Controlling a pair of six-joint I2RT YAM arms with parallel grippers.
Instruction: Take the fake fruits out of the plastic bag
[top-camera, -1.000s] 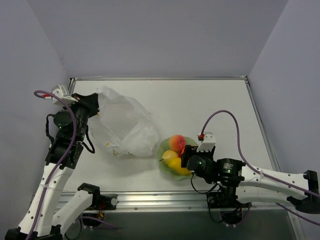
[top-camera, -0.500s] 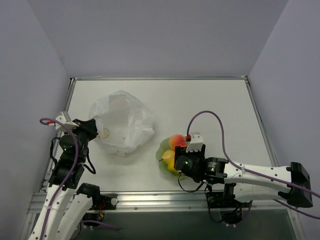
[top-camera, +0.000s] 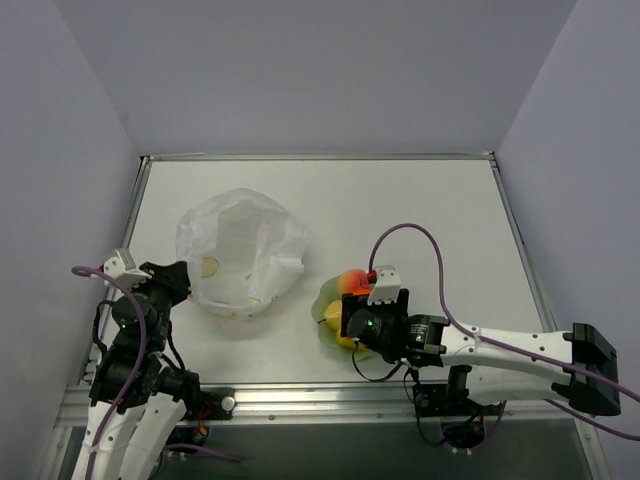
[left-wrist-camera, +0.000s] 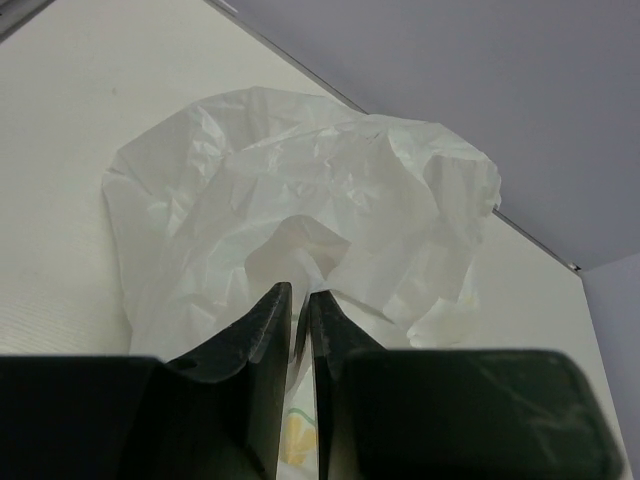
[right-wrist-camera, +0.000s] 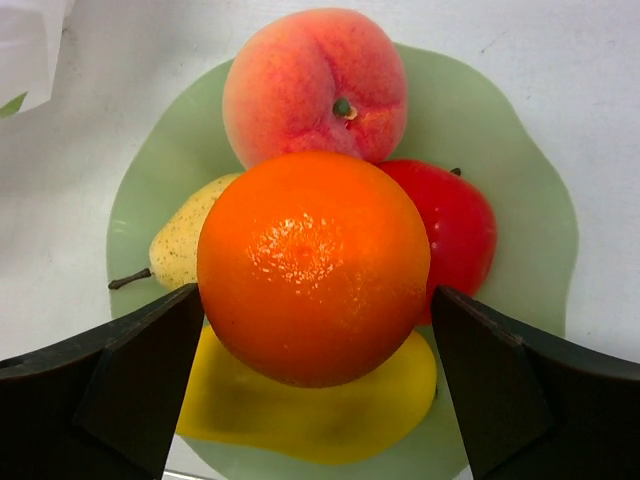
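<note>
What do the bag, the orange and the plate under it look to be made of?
The plastic bag looks like thin translucent white film, crinkled all over. The orange seems hard glossy plastic: dimpled skin with sharp highlights. The plate is pale green, smooth, matte, wavy-rimmed; plastic or ceramic, cannot tell.

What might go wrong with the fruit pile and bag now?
The orange is perched on the other fruits on the plate; a nudge from the right gripper flanking it might roll it off. The left gripper sits at a fold of the bag and might drag it.
</note>
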